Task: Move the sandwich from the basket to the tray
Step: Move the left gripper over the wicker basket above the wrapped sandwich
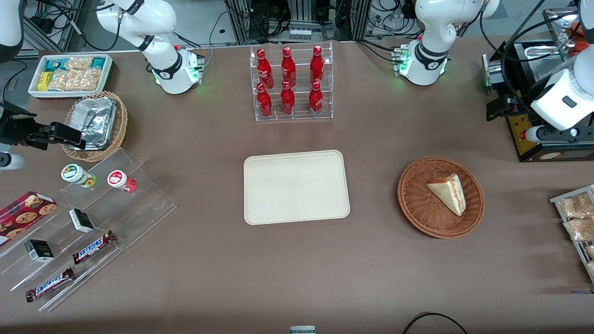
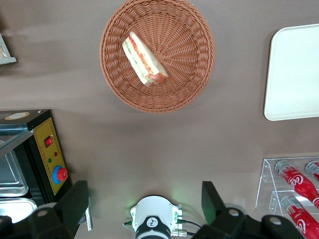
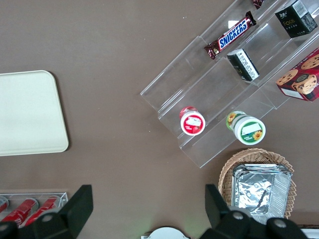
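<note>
Sandwich [image 1: 448, 192]: lying in the basket [image 1: 420, 204]
Tray [image 1: 295, 186]: bare, on the tabletop [image 1: 371, 278]
Claw [image 2: 144, 204]: spread wide, high above the tabletop, well apart from the basket

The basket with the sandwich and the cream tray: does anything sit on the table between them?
No. In the front view, only bare brown table separates the basket, holding the sandwich, from the tray. The gripper, open, hangs above the table, farther from the camera.

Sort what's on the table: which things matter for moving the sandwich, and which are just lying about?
Job: sandwich in the basket; tray, bare; gripper, open, raised above the table near the black box.

Lying about: red bottles, candy bars, foil containers, snack bin.
</note>
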